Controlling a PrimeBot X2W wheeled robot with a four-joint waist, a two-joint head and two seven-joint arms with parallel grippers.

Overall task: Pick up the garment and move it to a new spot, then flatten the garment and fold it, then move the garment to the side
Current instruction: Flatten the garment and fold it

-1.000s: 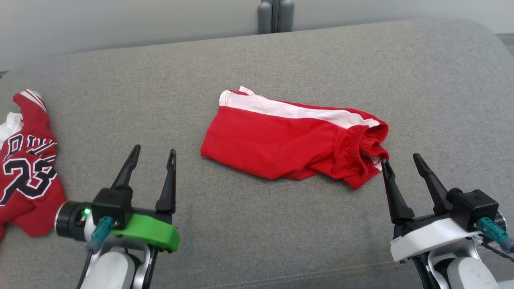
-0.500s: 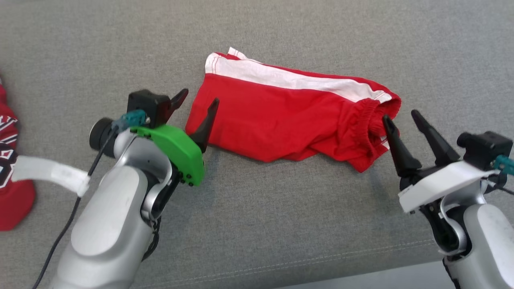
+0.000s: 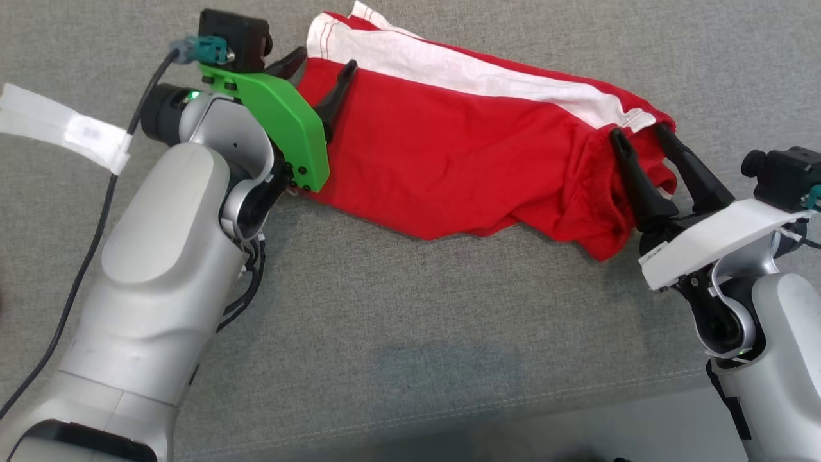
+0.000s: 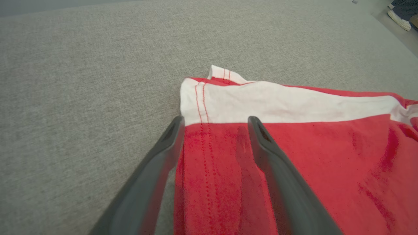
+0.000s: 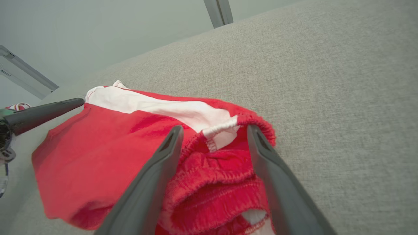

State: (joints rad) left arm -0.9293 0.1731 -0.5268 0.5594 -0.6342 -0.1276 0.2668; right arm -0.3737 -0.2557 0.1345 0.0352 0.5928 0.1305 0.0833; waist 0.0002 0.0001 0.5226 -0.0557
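The shorts (image 3: 462, 135) lie rumpled across the middle of the cushion (image 3: 410, 333), with the white stripe on the far side and the waistband bunched at the right. Both grippers stand spread and hold nothing. The left gripper (image 3: 326, 59) straddles the hem corner, 1 finger over bare cushion, and the right gripper (image 3: 639, 131) brackets the gathered waistband. To lift cleanly, I'd say each should press down past every layer, close on the edge rather than the top ply, and then the 2 should rise together. The cushion is grey woven fabric and looks soft enough to press into. A pale wall (image 5: 98, 32) stands behind it.
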